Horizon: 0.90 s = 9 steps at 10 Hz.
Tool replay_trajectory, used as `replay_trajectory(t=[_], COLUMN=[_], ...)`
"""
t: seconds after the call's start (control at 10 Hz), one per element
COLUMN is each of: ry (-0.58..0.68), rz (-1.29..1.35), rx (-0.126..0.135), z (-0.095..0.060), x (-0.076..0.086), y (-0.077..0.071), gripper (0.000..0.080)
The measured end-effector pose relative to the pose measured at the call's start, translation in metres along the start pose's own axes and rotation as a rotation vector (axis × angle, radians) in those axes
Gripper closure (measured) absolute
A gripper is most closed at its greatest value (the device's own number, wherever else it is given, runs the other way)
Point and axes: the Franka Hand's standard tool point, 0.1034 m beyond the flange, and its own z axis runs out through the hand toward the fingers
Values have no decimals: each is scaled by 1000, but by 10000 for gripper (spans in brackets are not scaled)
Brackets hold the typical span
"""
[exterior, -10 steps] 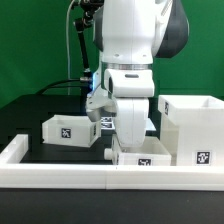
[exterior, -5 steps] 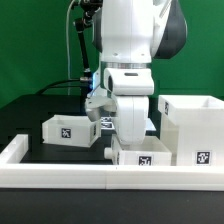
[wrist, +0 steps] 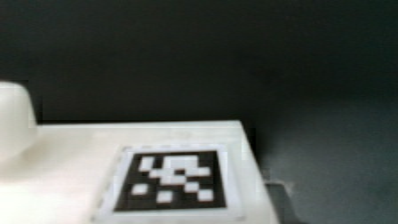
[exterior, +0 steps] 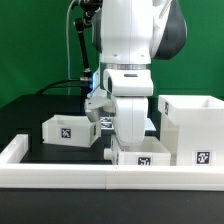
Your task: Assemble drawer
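Drawer [exterior: 141, 158] on black table [exterior: 30, 112], green backdrop [exterior: 30, 40] behind, hand [exterior: 112, 150] low beside it, grip unclear.

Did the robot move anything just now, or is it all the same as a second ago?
Nothing visibly changed. The arm hangs over the front drawer by the border rail just as before; the other drawer and the tall housing lie where they were.
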Motion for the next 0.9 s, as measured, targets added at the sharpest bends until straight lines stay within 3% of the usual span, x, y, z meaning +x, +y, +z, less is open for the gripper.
replay_trajectory(t=[0.9], ry=[6], rz=[8], rx=[-4], z=[-1], x=[10], y=[3], gripper=[758])
